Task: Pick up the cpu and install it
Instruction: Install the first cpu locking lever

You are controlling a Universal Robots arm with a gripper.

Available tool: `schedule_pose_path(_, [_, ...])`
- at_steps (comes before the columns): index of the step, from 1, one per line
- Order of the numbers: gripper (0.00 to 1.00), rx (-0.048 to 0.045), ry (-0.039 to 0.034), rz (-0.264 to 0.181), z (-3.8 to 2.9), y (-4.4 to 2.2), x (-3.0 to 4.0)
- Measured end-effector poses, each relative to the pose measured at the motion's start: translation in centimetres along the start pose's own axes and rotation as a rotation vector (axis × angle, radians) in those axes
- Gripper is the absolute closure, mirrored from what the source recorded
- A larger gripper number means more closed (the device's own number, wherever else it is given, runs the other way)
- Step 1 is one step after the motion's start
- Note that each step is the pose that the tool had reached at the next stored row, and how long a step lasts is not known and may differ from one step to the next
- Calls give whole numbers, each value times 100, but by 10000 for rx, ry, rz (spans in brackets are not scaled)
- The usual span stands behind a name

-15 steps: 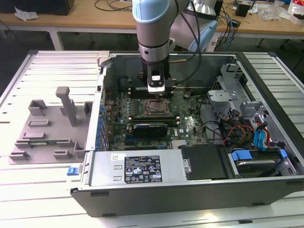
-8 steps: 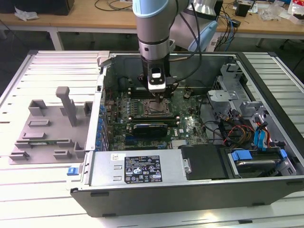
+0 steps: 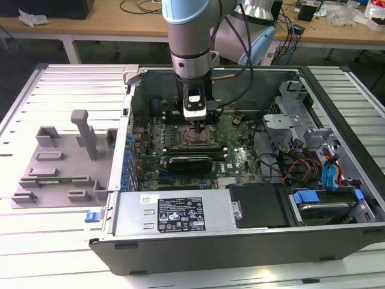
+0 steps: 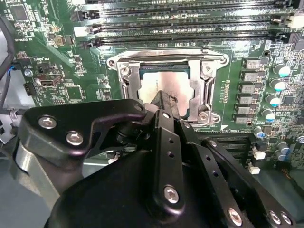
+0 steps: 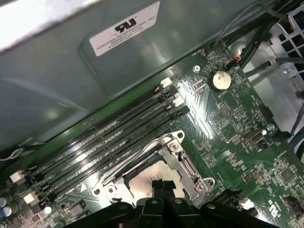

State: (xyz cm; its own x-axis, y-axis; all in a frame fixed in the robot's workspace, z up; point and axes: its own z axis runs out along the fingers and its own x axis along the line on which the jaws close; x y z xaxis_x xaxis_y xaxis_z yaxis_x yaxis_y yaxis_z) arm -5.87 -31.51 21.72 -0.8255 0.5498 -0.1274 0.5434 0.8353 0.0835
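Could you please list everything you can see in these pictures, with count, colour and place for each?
computer case: one, dark grey, open, lying on the slatted white table.
motherboard: one, green, inside the case.
cpu: one, silvery, lying inside the socket frame under the gripper tip.
socket frame: one, metal bracket, around the cpu on the motherboard.
memory slots: a row of long black ones, beside the socket frame.
coin battery: one, silver, on the motherboard.
black card: one, long, beside the socket.
grey tray: one, on the table at the exterior view's left.
cables: several, blue, red and black, at the case's exterior-view right.
gripper: one, black, tip at the cpu.
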Motion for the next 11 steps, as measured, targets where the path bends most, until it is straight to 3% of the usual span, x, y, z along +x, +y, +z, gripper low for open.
schedule_pose_path(3, [89, -12, 7, -197, -1, -2, 1])
schedule_pose_path(8, [89, -182, 116, -1719, 0, -1, 1])
schedule_pose_path(9, [89, -231, 150, -2217, 0, -1, 1])
schedule_pose_path(10, [89, -236, 161, -2551, 1, -1, 1])
schedule_pose_path(11, [89, -161, 167, -2791, 1, -1, 1])
